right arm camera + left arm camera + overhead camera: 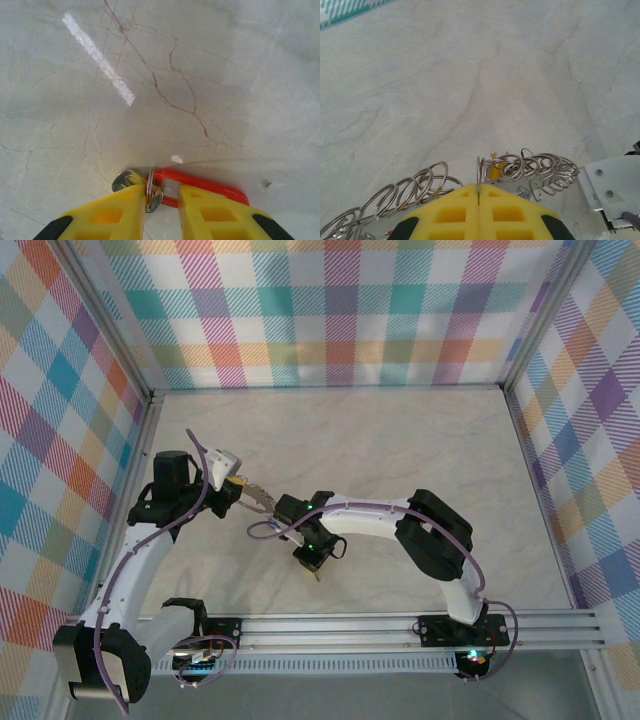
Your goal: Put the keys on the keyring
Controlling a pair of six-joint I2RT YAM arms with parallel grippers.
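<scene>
My left gripper point(479, 192) is shut on the keyring point(479, 172), a thin grey hoop seen edge-on between the yellow fingers. Several small split rings point(540, 167) hang along it on both sides, with a yellow tag point(493, 167) behind them. In the top view the left gripper point(238, 484) holds it well above the table. My right gripper point(162, 197) is closing on a key with a red tag point(205, 183) lying on the table. That key's metal head and small ring point(150, 184) stand against the inner face of the left finger. From above, the right gripper point(316, 572) points down.
The marble-patterned tabletop point(400, 450) stretches to the checked walls point(340, 310). A white strip of tape point(97, 57) lies ahead of the right gripper. A white mount of the right arm point(612, 182) sits close to the left gripper's right side.
</scene>
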